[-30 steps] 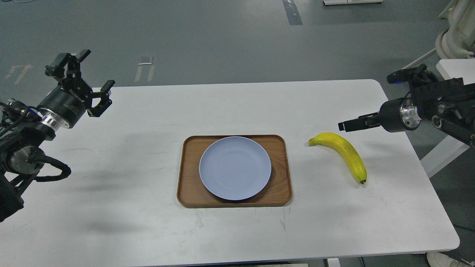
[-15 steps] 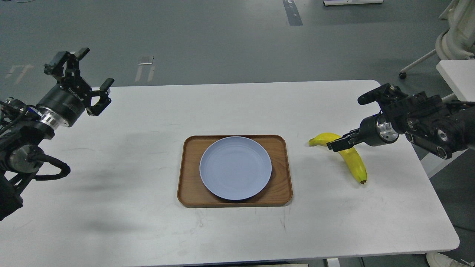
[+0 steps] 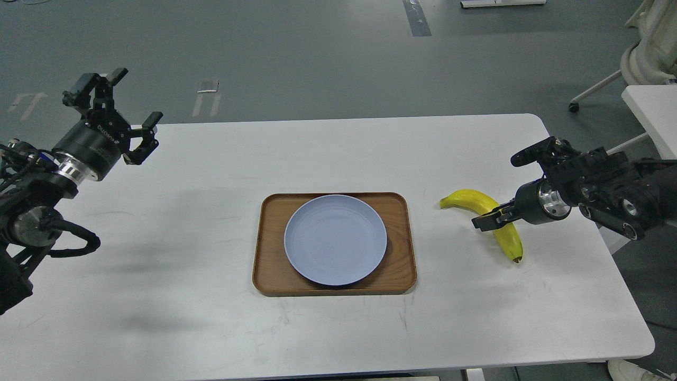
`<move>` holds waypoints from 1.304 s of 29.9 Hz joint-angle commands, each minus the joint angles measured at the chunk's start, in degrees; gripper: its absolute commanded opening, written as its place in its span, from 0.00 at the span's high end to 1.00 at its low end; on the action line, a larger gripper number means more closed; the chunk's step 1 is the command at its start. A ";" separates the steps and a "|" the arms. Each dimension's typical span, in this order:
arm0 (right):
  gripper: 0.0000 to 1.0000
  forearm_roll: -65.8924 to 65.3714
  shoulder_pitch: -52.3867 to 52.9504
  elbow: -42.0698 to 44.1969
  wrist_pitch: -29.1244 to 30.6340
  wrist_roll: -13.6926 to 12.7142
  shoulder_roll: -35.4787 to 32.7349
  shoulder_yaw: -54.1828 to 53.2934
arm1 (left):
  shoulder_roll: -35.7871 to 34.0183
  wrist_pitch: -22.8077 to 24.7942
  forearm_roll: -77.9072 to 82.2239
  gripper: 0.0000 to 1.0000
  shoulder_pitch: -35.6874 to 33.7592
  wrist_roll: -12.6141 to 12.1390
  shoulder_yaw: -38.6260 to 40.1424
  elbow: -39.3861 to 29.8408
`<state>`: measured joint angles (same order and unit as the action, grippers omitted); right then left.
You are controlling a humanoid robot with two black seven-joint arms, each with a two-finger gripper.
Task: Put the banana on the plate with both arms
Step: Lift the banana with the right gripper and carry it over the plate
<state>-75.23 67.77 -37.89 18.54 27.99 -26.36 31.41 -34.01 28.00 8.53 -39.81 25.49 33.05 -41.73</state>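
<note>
Both arms are black and jointed, each with a silver ring behind its wrist. The left arm trails looped black cables; white lettering marks its wrist.

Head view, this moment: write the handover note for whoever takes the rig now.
Left pincer: open, empty, raised over the table's far-left corner, far from the job's things.
Right pincer: at the middle of the banana, seen end-on and dark; open or shut cannot be told, and no grip is confirmed.
Banana: lying on the white table, right of the wooden tray.
Plate: empty, sitting on the tray.
Done: right arm is at the banana.
Left: secure the grip, lift, set the banana on the plate, bring in the left arm.
</note>
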 commanded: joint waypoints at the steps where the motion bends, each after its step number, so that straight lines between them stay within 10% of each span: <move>1: 0.89 0.00 0.61 -0.52 0.01 0.01 -0.44 -0.03 | -0.18 0.00 0.00 0.02 -0.09 0.00 0.00 -0.02; 13: 0.90 0.97 17.13 -11.68 0.53 0.01 -3.61 -0.30 | -0.18 0.00 0.00 0.02 -0.61 0.00 0.00 -0.02; 28: 0.86 10.97 18.72 -3.70 4.23 0.01 24.23 3.56 | -0.35 0.00 0.00 0.02 -1.06 0.00 -0.09 -1.34; 39: 0.82 13.79 14.68 0.10 4.23 0.01 26.36 5.06 | -0.70 0.00 0.00 0.02 -1.06 0.00 -0.09 -1.34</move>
<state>-62.54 83.10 -37.95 22.75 28.00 -0.04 36.43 -34.64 28.00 8.53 -40.88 25.47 33.03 -43.06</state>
